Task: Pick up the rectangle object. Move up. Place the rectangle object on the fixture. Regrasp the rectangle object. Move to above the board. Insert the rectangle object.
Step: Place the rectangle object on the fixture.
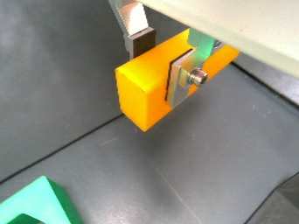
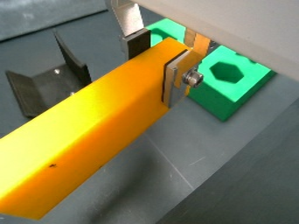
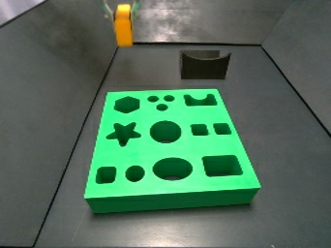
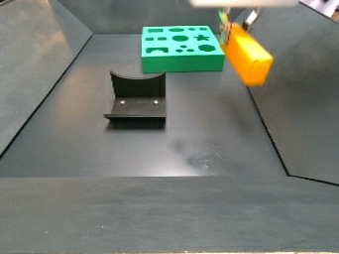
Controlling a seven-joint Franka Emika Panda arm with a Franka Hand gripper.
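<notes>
My gripper [image 1: 162,59] is shut on the orange rectangle object [image 1: 149,87], with one silver finger plate on its near face and the dark pad of the other finger against its far face. The long block [image 2: 87,144] sticks out from the jaws and hangs well above the dark floor. In a side view the block [image 4: 248,55] hangs under the gripper [image 4: 239,14], right of the green board [image 4: 183,48] and away from the dark fixture [image 4: 137,99]. Another side view shows the block [image 3: 124,24] at the far end, the fixture [image 3: 203,63] and the board [image 3: 168,145].
The dark bin has sloping walls [image 4: 54,89] on all sides. The board's corner [image 1: 35,206] and its hexagon cut-out [image 2: 230,73] show below the gripper in the wrist views. The fixture [image 2: 47,79] stands empty.
</notes>
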